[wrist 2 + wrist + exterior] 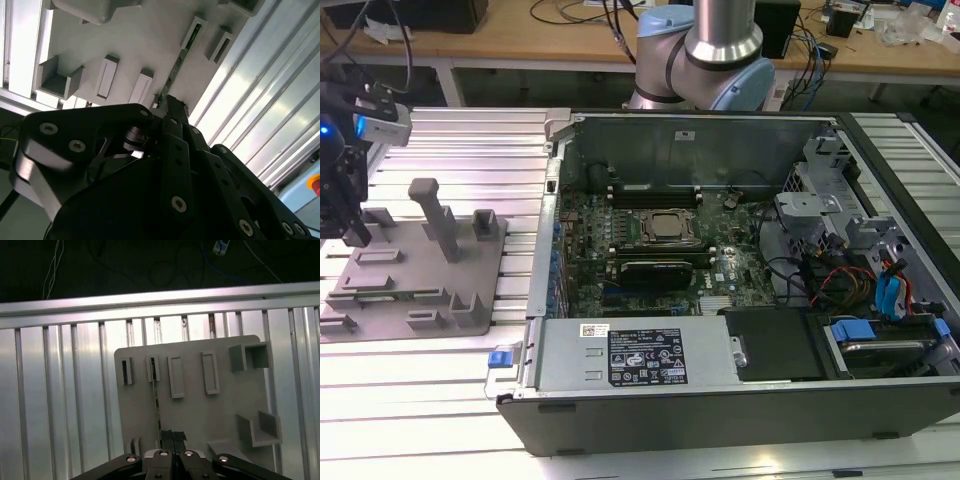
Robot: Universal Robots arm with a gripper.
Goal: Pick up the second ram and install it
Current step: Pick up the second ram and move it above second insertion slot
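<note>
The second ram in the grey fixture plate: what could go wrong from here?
The second ram stands on its thin edge in a slot of the fixture plate. If the hand is off its line, it may tilt or jam it. The tall post on that plate could be struck in lifting.

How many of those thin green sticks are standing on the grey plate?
1. The second ram stands on edge in a slot of the grey fixture plate, next to the gripper. Another could be hidden behind it.
</note>
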